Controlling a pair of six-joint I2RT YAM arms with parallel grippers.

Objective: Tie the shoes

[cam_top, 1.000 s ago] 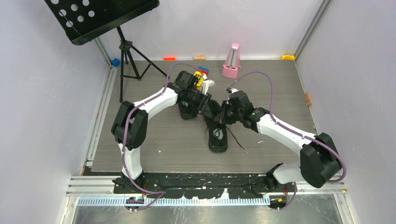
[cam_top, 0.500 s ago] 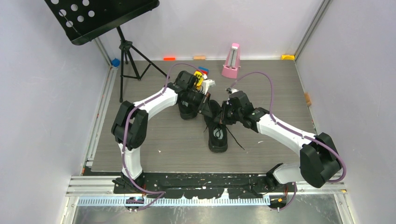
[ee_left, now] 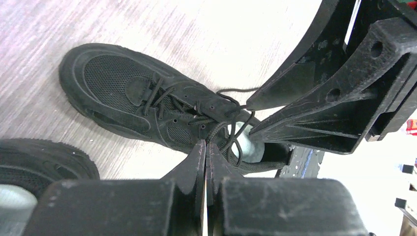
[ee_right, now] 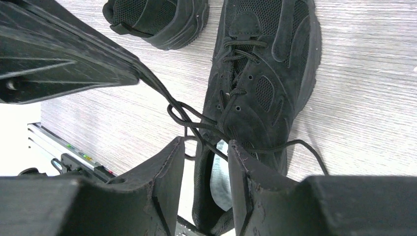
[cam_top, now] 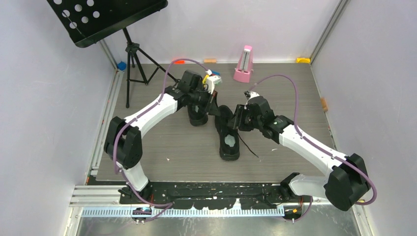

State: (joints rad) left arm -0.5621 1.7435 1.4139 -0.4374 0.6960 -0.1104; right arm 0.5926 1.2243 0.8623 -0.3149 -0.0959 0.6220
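White left arm (cam_top: 152,109) bent, fingers (ee_left: 194,162) pinching lace (ee_left: 223,133).

Black low-top mesh sneakers (cam_top: 229,142): two, close together at the centre of the grey wood-grain tabletop (cam_top: 162,142). White-and-black jointed robot arms (cam_top: 307,143): two, left and right. Pink pyramid-shaped metronome (cam_top: 243,65): one, far. Black perforated music stand (cam_top: 105,17) on tripod: one, far left. Purple cables (cam_top: 278,75): two, one per arm.

On the table (cam_top: 162,142), 1 shoe (cam_top: 197,117) lies behind and left of the other shoe (cam_top: 229,140).
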